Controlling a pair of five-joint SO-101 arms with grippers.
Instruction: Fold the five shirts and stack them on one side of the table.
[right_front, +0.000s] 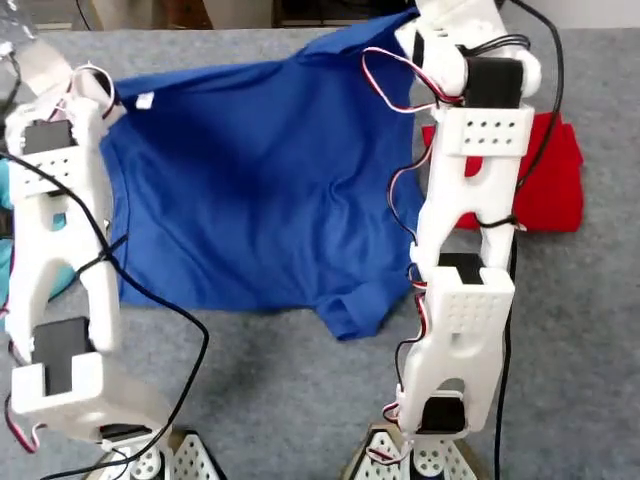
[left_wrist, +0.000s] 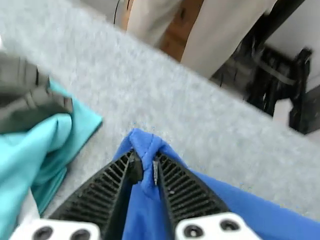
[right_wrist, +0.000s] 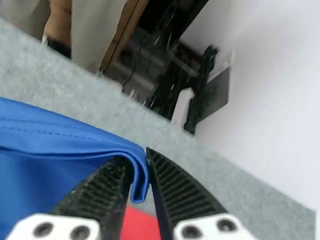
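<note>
A blue shirt (right_front: 250, 180) lies spread across the grey table between both arms. My left gripper (left_wrist: 144, 170) is shut on a bunched corner of the blue shirt (left_wrist: 145, 147) at the far left, near the neck label (right_front: 145, 100). At the far right my right gripper (right_wrist: 140, 172) is shut on the blue shirt's folded edge (right_wrist: 75, 145). A folded red shirt (right_front: 550, 170) lies on the right side, partly behind the right arm. A teal shirt (left_wrist: 45, 150) is bunched at the left edge of the table.
The table is covered in grey felt (right_front: 270, 390), bare in front of the blue shirt. Furniture and dark gear stand beyond the far edge (right_wrist: 165, 75). Cables hang along both arms.
</note>
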